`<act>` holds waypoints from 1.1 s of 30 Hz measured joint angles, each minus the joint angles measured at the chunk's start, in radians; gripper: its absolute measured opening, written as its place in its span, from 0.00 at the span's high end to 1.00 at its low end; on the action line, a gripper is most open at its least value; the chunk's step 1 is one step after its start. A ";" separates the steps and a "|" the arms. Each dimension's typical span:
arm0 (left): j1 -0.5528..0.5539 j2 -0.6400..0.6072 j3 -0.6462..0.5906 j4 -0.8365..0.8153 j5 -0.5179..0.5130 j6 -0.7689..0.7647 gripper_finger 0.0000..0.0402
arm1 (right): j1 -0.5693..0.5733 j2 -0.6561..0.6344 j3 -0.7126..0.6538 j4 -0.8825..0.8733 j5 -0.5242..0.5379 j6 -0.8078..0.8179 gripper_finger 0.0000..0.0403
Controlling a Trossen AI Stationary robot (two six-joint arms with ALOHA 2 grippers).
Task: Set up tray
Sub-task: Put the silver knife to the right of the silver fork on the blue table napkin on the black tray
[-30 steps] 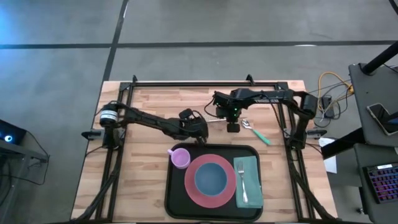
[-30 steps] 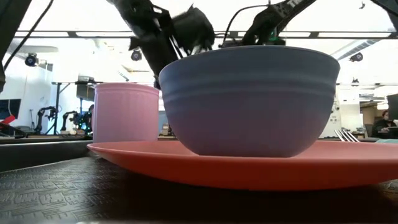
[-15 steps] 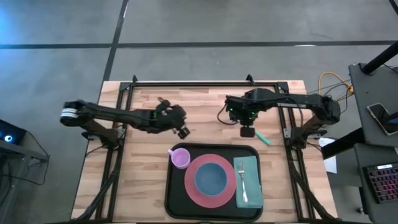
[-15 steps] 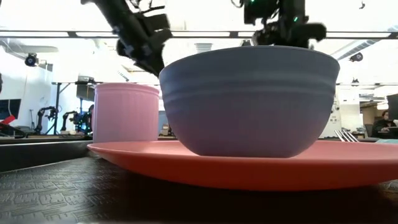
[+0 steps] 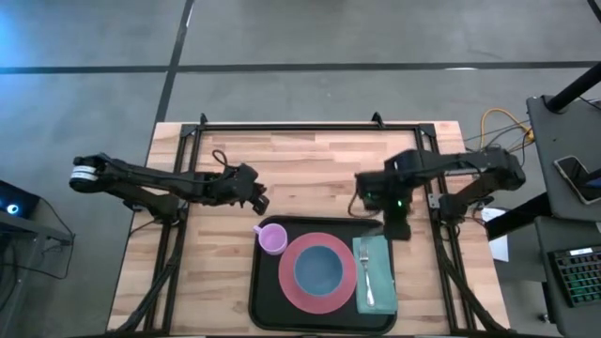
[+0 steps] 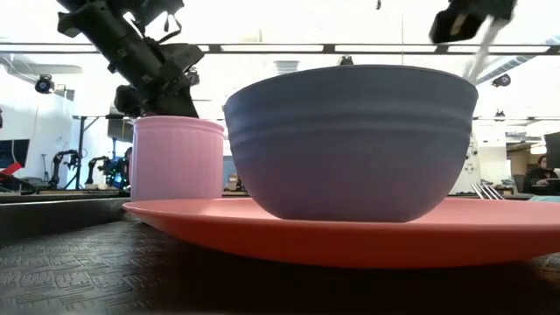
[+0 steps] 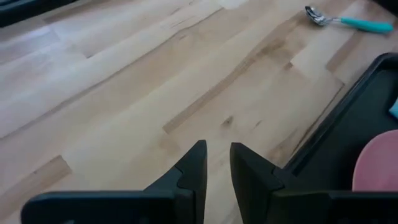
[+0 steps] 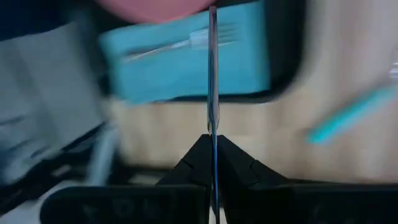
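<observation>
tray point(image 5: 268, 282): black, sits at the near-middle of the wooden table point(image 5: 310, 169), already loaded up

on the tray: pink cup point(image 5: 272, 238), pink plate point(image 5: 286, 282) with a blue bowl point(image 5: 319, 268) on it, teal napkin point(image 5: 377, 282) with a fork point(image 5: 364, 272) lying on top

right gripper point(image 5: 398, 225): over the tray's far right corner by the napkin, fingers pinched tight on a thin metal utensil point(image 8: 212, 74) seen edge-on

left gripper point(image 5: 255, 195): hanging over bare table just off the tray's far left corner, fingers point(image 7: 193, 171) nearly closed with a thin gap, holding nothing

spoon point(image 7: 342, 20): teal handle, lying on the wood, well apart from the left gripper

Right claw point(image 8: 212, 149) clamped, left claw point(image 7: 216, 163) slightly parted
</observation>
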 joint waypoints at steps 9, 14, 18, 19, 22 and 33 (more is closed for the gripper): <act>-0.004 0.036 0.039 0.010 -0.003 -0.003 0.87 | 0.200 0.101 -0.060 -0.002 -0.398 0.015 0.98; -0.004 0.050 0.068 0.010 -0.005 0.003 0.87 | 0.248 0.248 -0.083 -0.001 -0.418 -0.144 0.98; -0.004 0.051 0.073 0.009 -0.005 0.003 0.87 | 0.253 0.360 -0.072 0.006 -0.423 -0.263 0.98; -0.005 0.051 0.073 0.008 -0.005 0.003 0.87 | 0.254 0.383 -0.064 0.010 -0.424 -0.282 0.98; -0.013 0.051 0.072 0.008 -0.007 0.003 0.87 | 0.253 0.434 -0.045 0.027 -0.425 -0.329 0.98; -0.047 0.051 0.071 0.007 -0.006 0.004 0.87 | 0.253 0.501 -0.021 0.118 -0.391 -0.423 0.98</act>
